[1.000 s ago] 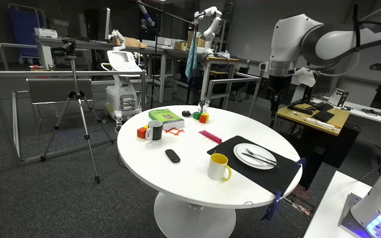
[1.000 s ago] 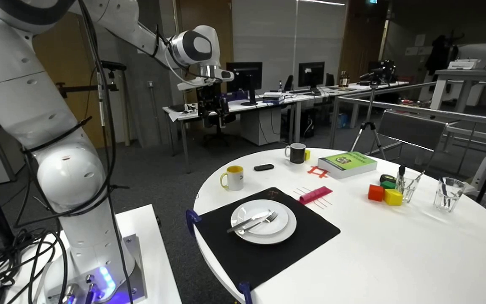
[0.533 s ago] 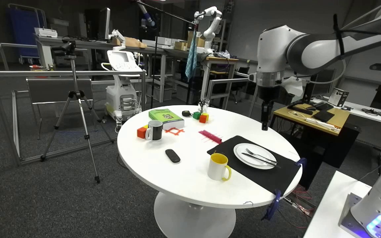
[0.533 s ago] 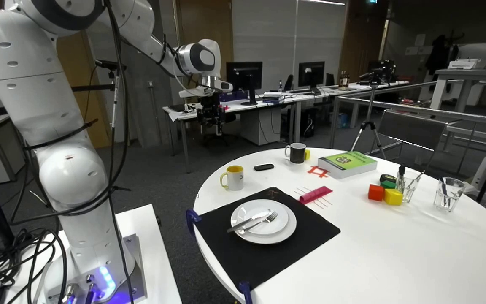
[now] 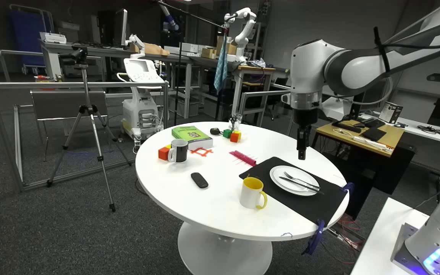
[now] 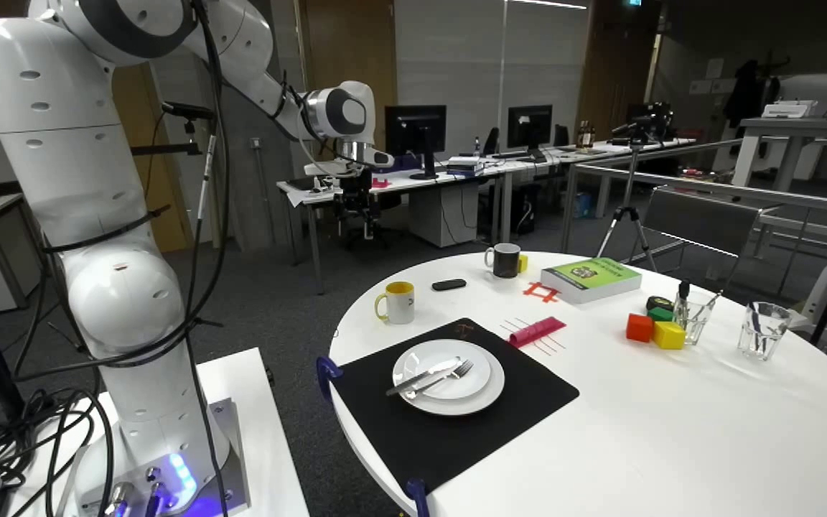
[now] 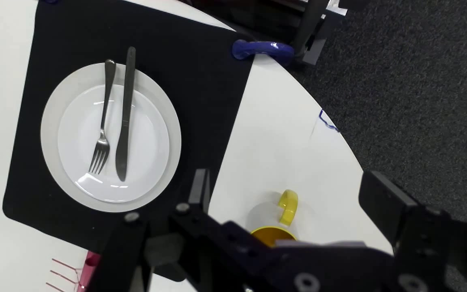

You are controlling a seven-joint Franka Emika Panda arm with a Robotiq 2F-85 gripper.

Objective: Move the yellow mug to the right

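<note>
evidently empty, the gripper (image 7: 290, 190) hangs with its fingers (image 7: 383, 198) spread wide, and below it, between those fingers in the wrist view and partly hidden, stands the upright mug (image 5: 249, 195). an off-centre descent could bring one finger down on the handle (image 7: 290, 207) and tip the mug; farther out to one side, the plate (image 7: 80, 123) might get knocked if the mug is carried too low.
</note>
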